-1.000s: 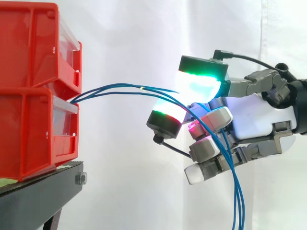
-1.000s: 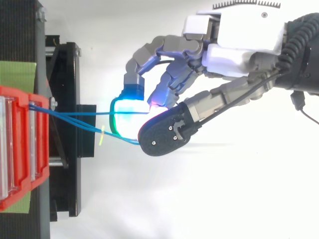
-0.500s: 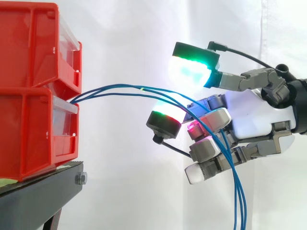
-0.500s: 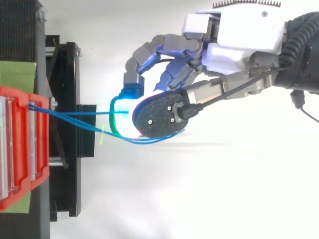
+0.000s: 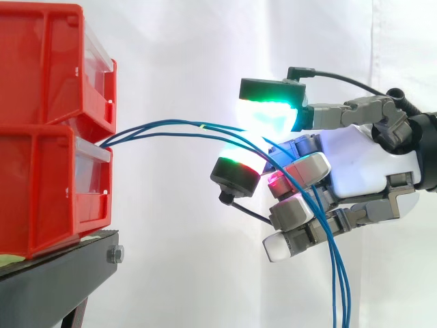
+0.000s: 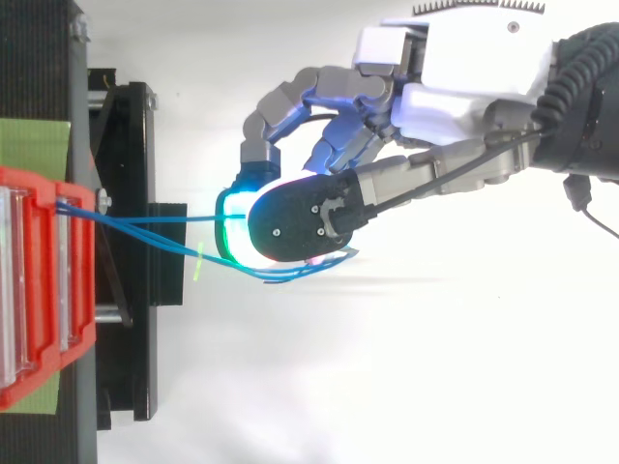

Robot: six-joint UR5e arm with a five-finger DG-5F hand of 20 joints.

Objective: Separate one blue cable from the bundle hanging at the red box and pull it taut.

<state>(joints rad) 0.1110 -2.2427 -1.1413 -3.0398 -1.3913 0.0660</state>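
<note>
Before a white curtain, the robot hand point(image 5: 369, 164) curls round thin, sagging blue cables point(image 5: 202, 126) from the red box point(image 5: 48, 184).

Blue cables point(image 6: 97, 217) from the red bins point(image 6: 39, 290), across the black stand point(image 6: 126, 145), to under the hand point(image 6: 455, 77).

Stacked bins point(image 5: 54, 130) sit on a stand point(image 5: 54, 270) at 9 o'clock. Cables point(image 5: 171, 128) run from them toward 3 o'clock, reach the hand point(image 5: 365, 164), then drop toward 5 o'clock.
</note>
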